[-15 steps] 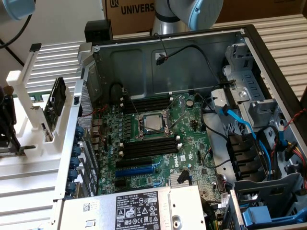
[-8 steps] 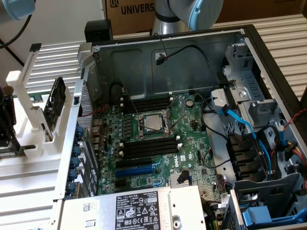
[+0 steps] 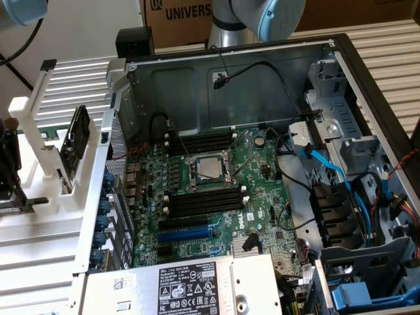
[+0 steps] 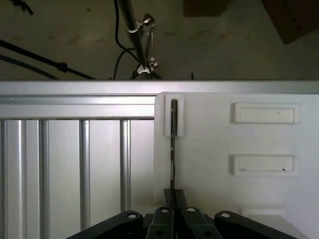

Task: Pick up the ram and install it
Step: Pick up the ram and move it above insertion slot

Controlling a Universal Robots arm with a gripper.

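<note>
The ram (image 4: 173,149) stands edge-on as a thin dark stick in a slot of the white holder (image 4: 224,144). My gripper (image 4: 173,201) is at the stick's near end, its two black fingers (image 4: 182,199) pressed against either side of it, shut on the ram. In the exterior view the gripper (image 3: 8,164) is a dark shape at the far left edge, beside the white rack (image 3: 39,151). The open computer case lies to the exterior view's right, its black memory slots (image 3: 203,200) with white end clips on either side of the processor (image 3: 209,169).
A second dark card (image 3: 79,134) stands in the white rack. The case's metal wall (image 3: 108,164) rises between rack and motherboard. Cables (image 3: 328,170) and drive bays fill the case's right side. A blue expansion slot (image 3: 187,233) and a power supply (image 3: 184,285) lie nearer the front.
</note>
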